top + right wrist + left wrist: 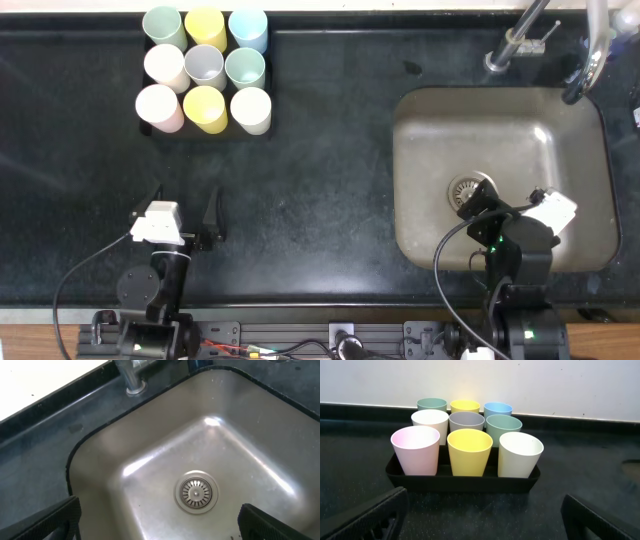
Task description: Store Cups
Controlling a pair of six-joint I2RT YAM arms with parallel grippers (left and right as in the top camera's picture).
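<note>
So the nine pastel plastic cups all sit upright in a three-by-three block inside the shallow black plastic tray, up around 11 o'clock on the dark speckled stone countertop. Every slot looks full to me, so I'd call the storing basically done, and what's left is just parking without wrecking it.

The left gripper is raised above the counter with its fingers spread wide and nothing between them. The tray is at its 12 o'clock, apart from it. From above, the row nearest that gripper runs from the pale pink cup at the 9 o'clock end, through the yellow cup, to the off-white cup at the 3 o'clock end.

The right gripper is over the stainless steel sink at 3 o'clock on the counter. Its fingers are apart too and empty, and the round metal drain is below it.

My tips:
- Any left arm move should go away from the tray, toward 6 o'clock, not forward.
- Those cups look light and would likely tip from a small nudge on the tray wall.
- Don't swing the right arm across.
</note>
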